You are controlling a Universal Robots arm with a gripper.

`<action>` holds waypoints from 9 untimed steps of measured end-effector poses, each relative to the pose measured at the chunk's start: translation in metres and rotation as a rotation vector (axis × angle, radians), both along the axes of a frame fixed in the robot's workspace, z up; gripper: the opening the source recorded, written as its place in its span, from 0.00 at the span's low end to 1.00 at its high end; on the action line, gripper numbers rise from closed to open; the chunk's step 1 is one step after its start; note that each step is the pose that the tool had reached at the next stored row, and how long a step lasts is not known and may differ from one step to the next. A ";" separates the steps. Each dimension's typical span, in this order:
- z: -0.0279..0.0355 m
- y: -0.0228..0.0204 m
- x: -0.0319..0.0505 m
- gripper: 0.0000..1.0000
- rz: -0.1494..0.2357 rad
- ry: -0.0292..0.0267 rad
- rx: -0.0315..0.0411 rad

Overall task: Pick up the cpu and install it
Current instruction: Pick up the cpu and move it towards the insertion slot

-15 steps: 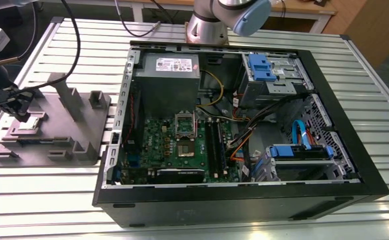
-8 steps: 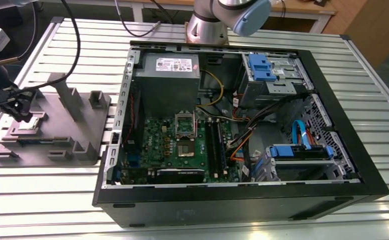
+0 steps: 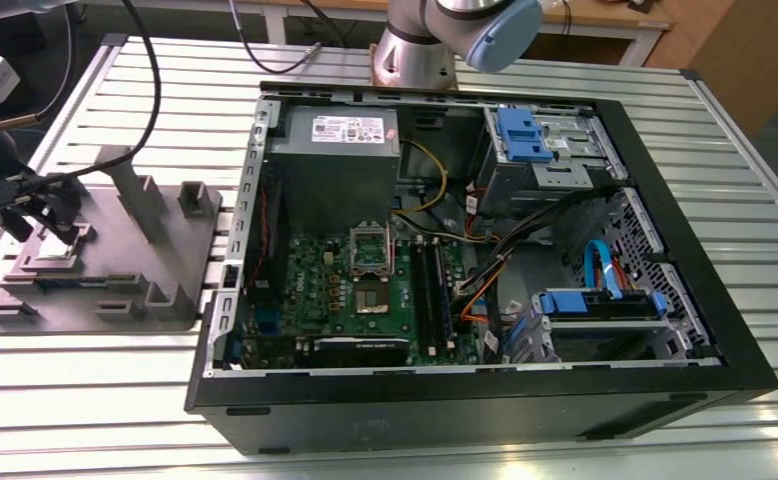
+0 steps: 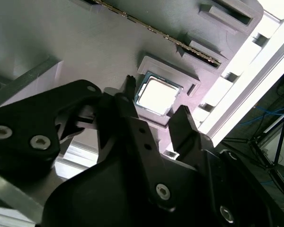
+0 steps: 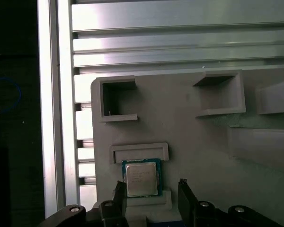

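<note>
One arm [image 3: 423, 45]: base at the far edge of the worktop [image 3: 96, 420], behind the case [image 3: 496, 405]. Its wrist end comes down over the tray [image 3: 122, 250] at the exterior view's left.

One end effector [image 3: 42, 215], pointing down at the tray. In both wrist views its two dark fingers [image 5: 182, 189] are spread, one on each side of the cpu [image 5: 141, 178], gripping nothing. We cannot tell whether they touch the chip.

One cpu, lying flat in a shallow framed recess near the tray's edge, metal top up. In the second wrist view it sits between the tips of the end effector [image 4: 156, 99].

One grey tray, with several raised blocks. One open case, with one green board [image 3: 349, 300] inside, well apart from the cpu.
</note>
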State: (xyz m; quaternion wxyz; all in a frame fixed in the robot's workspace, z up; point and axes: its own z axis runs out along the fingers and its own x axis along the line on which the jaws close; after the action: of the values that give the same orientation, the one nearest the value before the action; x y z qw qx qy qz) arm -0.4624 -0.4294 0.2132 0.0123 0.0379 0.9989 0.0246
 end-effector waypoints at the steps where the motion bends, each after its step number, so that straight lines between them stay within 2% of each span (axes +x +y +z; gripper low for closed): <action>1: 0.0000 0.0000 0.0000 0.53 0.000 0.0000 0.0000; 2: 0.0000 0.0000 0.0000 0.59 0.000 0.0000 0.0000; 5: -0.0016 0.0001 0.0000 0.59 0.000 -0.0005 0.0012; 9: -0.0082 0.0000 0.0000 0.59 0.000 -0.0001 0.0053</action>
State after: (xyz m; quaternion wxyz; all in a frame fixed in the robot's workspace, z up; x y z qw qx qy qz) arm -0.4625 -0.4293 0.2050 0.0122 0.0380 0.9988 0.0272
